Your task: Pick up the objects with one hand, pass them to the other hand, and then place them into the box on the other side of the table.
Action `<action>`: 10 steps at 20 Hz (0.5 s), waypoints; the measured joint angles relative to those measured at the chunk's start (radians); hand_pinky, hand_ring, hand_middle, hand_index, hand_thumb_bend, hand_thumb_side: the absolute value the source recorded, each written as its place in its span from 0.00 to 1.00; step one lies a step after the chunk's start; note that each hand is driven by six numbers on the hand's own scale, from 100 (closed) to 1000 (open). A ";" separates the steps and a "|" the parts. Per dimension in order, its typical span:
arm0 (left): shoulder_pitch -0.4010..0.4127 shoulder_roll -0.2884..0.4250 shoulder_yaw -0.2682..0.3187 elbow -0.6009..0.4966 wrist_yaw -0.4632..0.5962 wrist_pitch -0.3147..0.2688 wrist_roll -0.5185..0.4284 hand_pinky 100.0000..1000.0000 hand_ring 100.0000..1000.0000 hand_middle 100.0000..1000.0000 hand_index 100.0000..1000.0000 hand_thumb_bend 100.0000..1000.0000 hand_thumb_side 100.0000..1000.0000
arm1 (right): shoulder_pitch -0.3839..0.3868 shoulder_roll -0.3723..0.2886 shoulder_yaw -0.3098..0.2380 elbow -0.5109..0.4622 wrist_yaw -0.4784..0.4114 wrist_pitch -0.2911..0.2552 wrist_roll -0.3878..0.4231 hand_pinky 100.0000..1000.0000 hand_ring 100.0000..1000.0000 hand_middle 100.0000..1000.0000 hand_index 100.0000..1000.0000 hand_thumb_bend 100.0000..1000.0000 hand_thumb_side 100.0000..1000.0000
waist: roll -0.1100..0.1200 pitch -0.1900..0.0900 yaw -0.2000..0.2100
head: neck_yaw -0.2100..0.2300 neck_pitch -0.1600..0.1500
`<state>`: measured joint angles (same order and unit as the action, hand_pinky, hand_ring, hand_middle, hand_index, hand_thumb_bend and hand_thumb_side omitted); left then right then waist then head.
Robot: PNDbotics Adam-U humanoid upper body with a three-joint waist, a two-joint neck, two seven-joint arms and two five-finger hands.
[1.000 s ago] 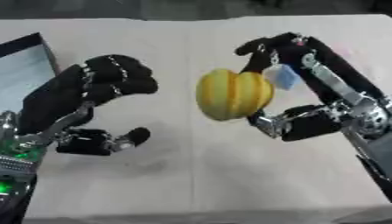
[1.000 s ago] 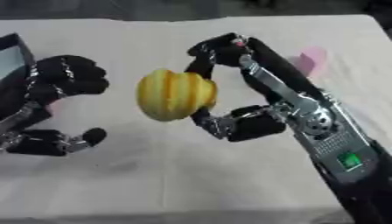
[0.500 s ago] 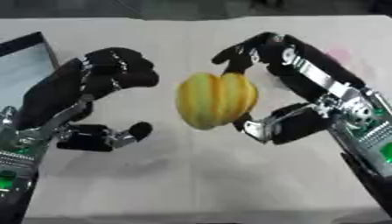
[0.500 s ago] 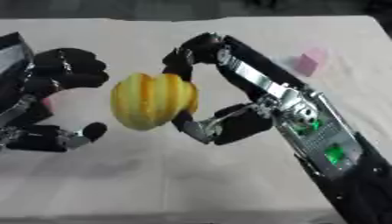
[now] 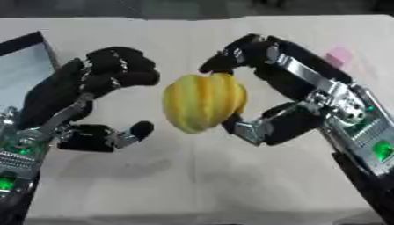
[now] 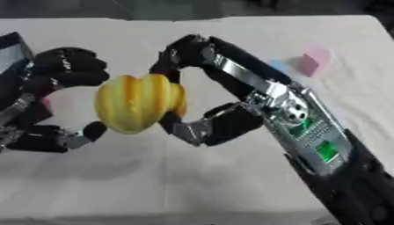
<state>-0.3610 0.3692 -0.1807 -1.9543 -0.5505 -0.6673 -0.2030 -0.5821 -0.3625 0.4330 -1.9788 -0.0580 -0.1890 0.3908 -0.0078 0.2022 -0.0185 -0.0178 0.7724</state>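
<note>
Right hand (image 5: 265, 88) gripping yellow ribbed fruit (image 5: 202, 102), left hand (image 5: 92, 94) beside

A pale cloth (image 5: 192, 184) covers the counter; a dark strip of floor (image 5: 192, 8) runs beyond the cloth's far edge.

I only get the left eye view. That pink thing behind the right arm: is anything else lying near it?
Observer: Yes. The right eye view shows a pale blue thing just left of the pink block. The right hand, curled round the yellow fruit, and its arm hide it from you.
Operator: Does the table carry on past the block?
Observer: Not far. The table's right edge shows just beyond it.
</note>
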 measured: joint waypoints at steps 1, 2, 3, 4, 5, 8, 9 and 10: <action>-0.001 0.000 -0.001 0.002 0.000 0.000 0.000 0.84 0.77 0.69 0.86 0.21 0.00 | -0.005 0.003 0.000 0.000 0.000 0.006 0.003 0.72 0.30 0.33 0.36 0.00 0.00 | 0.000 0.000 0.001 | -0.001 0.000; -0.003 0.000 -0.004 0.004 0.000 0.000 -0.001 0.84 0.77 0.69 0.86 0.22 0.00 | -0.010 0.008 0.000 0.000 0.000 0.013 0.005 0.72 0.30 0.33 0.36 0.00 0.00 | 0.000 0.000 0.002 | -0.001 0.000; -0.007 -0.001 -0.006 0.005 0.000 -0.001 -0.001 0.84 0.77 0.69 0.86 0.22 0.00 | -0.013 0.010 0.001 0.000 0.000 0.019 0.007 0.72 0.30 0.33 0.36 0.00 0.00 | 0.000 0.000 0.003 | -0.002 0.000; -0.010 -0.003 -0.006 0.006 0.000 -0.001 -0.001 0.84 0.77 0.69 0.86 0.22 0.00 | -0.017 0.013 0.003 0.000 0.000 0.026 0.009 0.72 0.30 0.33 0.36 0.00 0.00 | 0.000 0.000 0.004 | -0.002 0.000; -0.013 -0.007 -0.008 0.009 0.000 -0.002 -0.001 0.84 0.77 0.69 0.86 0.22 0.00 | -0.017 0.016 0.006 0.000 -0.001 0.032 0.010 0.72 0.30 0.33 0.36 0.00 0.00 | 0.000 0.001 0.006 | -0.002 0.000; -0.018 -0.010 -0.011 0.012 0.000 -0.003 0.000 0.84 0.77 0.69 0.86 0.22 0.00 | -0.021 0.022 0.009 0.000 -0.009 0.059 0.013 0.71 0.29 0.32 0.35 0.00 0.00 | 0.000 0.003 0.007 | -0.003 0.000; -0.018 -0.010 -0.011 0.013 0.000 -0.003 0.002 0.84 0.77 0.69 0.86 0.22 0.00 | -0.023 0.024 0.010 0.000 -0.010 0.071 0.014 0.71 0.29 0.32 0.35 0.00 0.00 | 0.000 0.003 0.007 | -0.004 0.000; -0.018 -0.010 -0.011 0.015 0.000 -0.002 0.003 0.84 0.77 0.69 0.86 0.22 0.00 | -0.026 0.025 0.011 0.000 -0.008 0.085 0.016 0.71 0.28 0.32 0.35 0.00 0.00 | 0.000 0.003 0.008 | -0.005 0.000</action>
<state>-0.3792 0.3592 -0.1919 -1.9390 -0.5505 -0.6691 -0.1998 -0.6079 -0.3373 0.4439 -1.9788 -0.0660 -0.1036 0.4063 -0.0083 0.2053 -0.0110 -0.0225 0.7724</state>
